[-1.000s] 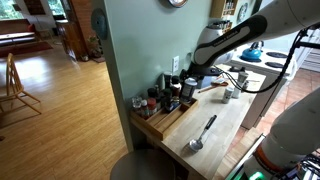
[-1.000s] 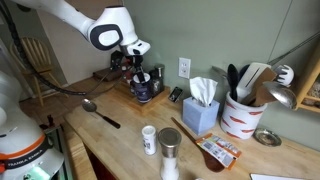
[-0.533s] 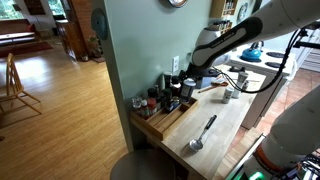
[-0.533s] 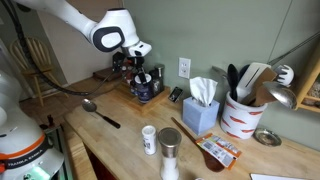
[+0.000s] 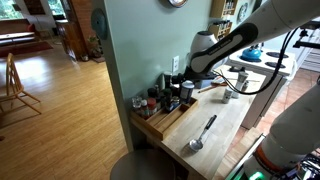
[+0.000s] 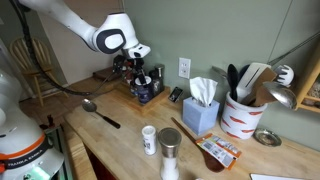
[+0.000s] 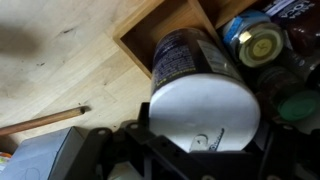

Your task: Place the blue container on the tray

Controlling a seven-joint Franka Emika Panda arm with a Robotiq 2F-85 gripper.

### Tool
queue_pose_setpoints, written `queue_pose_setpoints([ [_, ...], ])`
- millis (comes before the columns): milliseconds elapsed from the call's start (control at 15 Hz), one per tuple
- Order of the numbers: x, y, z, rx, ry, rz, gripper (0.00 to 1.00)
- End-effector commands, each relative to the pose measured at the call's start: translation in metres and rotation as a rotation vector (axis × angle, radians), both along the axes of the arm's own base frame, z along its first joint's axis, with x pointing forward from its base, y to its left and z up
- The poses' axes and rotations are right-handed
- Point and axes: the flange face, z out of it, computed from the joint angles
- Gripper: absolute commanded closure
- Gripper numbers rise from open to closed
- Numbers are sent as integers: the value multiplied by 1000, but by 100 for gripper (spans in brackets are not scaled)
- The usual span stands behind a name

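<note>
- The wooden counter [image 6: 115,140] carries everything; the tray [image 5: 163,121] lies along its back edge, against the green wall.
- The white robot arm [image 5: 238,38] reaches down over the end of the tray that holds the jars.
- The tray is long and shallow, of light wood; in an exterior view the half towards the camera is bare and the far half is crowded with small dark jars [image 5: 150,100].
- A red-and-white utensil crock [image 6: 241,118] stands well apart from the tray, further along the wall.
- A blue tissue box [image 6: 201,114] stands between the crock and the tray.
- The gripper [image 6: 141,76] hangs directly above the tray's end, its dark fingers either side of the blue container [image 7: 205,108]; I cannot tell whether they press on it or stand just clear.
- The blue container is upright inside a corner of the tray, whitish top towards the wrist camera, printed dark-blue side close to the tray's low wall.
- A metal spoon [image 5: 203,133] lies on the counter beside the tray, apart from it.
- A jar with a yellow lid [image 7: 257,45] sits in the tray just beside the blue container.
- Two small shakers [image 6: 148,140] stand near the counter's front edge, well apart from the tray.
</note>
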Motion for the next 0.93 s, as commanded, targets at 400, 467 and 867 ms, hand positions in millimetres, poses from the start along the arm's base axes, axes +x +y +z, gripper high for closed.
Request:
queue_pose_setpoints([
  [400,18,17,5,-81,-41,-25,34],
  [467,20,18,5,-89,-44,-22,34],
  [867,30,22,2,-122,-50,-5,34],
])
